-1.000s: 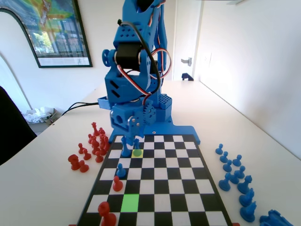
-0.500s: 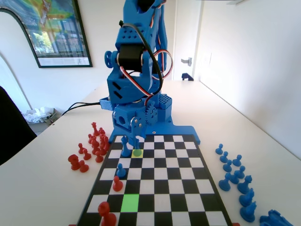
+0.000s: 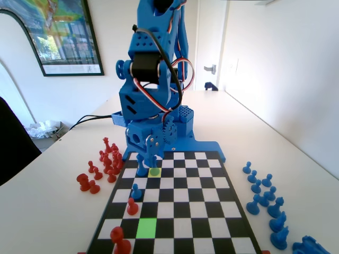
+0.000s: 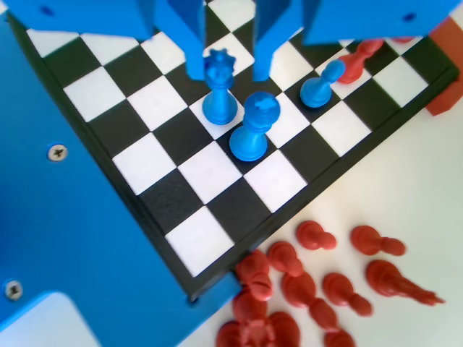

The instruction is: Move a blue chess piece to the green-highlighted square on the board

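In the fixed view the arm (image 3: 153,79) stands at the board's (image 3: 180,211) far end, folded steeply forward and down over the far left corner. Its gripper (image 3: 147,161) hangs low by the yellow square (image 3: 154,171). There the blue fingers and blue pieces run together, so the grip is hard to read from this side. The green square (image 3: 146,227) lies in the near rows, well apart from the gripper.

In the wrist view the gripper (image 4: 228,72) has its jaws spread to either side of the crowned head of the blue piece (image 4: 218,90), which stands upright on a white square of the board (image 4: 210,173). The left jaw is just beside it (touching or not, I cannot tell), with a clear gap on the right. The jaws' upper parts are cut off by the top edge. Another blue piece (image 4: 253,130) stands just beside it, then a pawn (image 4: 318,87). Blurred red pieces (image 4: 318,282) stand off the board.
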Controlling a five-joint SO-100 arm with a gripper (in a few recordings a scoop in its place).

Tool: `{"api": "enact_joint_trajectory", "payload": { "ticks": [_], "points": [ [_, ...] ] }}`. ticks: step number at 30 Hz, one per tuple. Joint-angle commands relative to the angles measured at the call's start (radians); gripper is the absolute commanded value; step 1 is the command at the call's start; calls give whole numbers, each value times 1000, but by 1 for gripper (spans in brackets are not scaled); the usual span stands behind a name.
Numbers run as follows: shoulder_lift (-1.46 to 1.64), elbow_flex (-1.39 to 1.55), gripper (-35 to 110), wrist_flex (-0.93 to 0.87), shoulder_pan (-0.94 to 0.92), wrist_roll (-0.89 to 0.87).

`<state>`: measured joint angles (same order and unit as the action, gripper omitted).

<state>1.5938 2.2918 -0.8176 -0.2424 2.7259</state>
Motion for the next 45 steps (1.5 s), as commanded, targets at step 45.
{"api": "enact_joint_trajectory", "payload": {
  "ticks": [45],
  "points": [
    [61, 0, 1, -71, 8, 29]
  ]
}}
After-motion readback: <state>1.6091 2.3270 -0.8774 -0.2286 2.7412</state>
